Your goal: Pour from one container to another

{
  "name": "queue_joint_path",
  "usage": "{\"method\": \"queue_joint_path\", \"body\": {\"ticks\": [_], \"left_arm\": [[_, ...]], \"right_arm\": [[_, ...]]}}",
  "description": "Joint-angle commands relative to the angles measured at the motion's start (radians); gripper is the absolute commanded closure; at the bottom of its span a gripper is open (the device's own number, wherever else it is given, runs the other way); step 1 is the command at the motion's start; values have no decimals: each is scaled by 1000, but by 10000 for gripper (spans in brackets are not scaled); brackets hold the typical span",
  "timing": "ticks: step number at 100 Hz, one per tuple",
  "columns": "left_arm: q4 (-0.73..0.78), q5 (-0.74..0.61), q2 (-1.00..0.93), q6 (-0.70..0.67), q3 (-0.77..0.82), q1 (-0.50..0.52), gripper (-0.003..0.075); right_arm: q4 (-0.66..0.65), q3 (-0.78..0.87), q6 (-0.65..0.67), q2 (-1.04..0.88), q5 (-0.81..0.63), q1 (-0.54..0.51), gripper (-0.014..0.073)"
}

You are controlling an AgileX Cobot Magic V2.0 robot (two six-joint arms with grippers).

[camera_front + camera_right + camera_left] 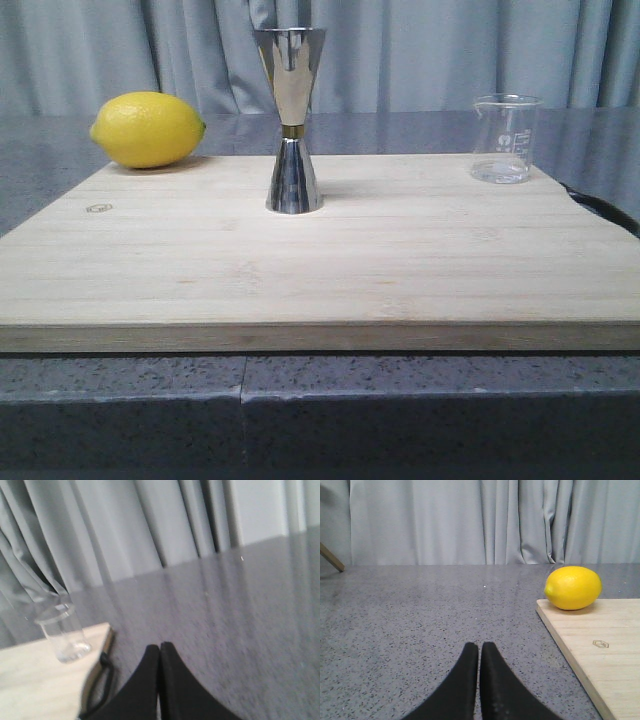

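The steel jigger [289,118] with a gold waist band stands upright at the middle back of the wooden board [320,260]. A small clear glass beaker [505,138] with white markings sits near the board's back right corner; it also shows in the right wrist view as the beaker [62,632]. Neither gripper appears in the front view. My left gripper [479,647] is shut and empty over the grey counter, left of the board. My right gripper [160,647] is shut and empty over the counter, off the board's right edge and apart from the beaker.
A yellow lemon [148,129] lies at the board's back left corner, seen too as the lemon [573,587]. A black loop handle [605,208] sticks out at the board's right edge. A grey speckled counter [420,620] surrounds the board, with a curtain behind.
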Motion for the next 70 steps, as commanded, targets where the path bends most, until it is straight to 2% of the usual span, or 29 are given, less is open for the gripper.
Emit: {"method": "queue_joint_path", "body": {"ticks": [1, 8, 38, 70], "left_arm": [[0, -82, -24, -6, 5, 1, 739], [0, -82, -24, -6, 5, 1, 739], [0, -82, -24, -6, 5, 1, 739], [0, -82, -24, -6, 5, 1, 739]], "right_arm": [[-98, 25, 9, -23, -144, 40, 665], [-176, 27, 9, -23, -152, 67, 665], [-176, 27, 9, -23, 4, 62, 665], [-179, 27, 7, -23, -49, 18, 665]]}}
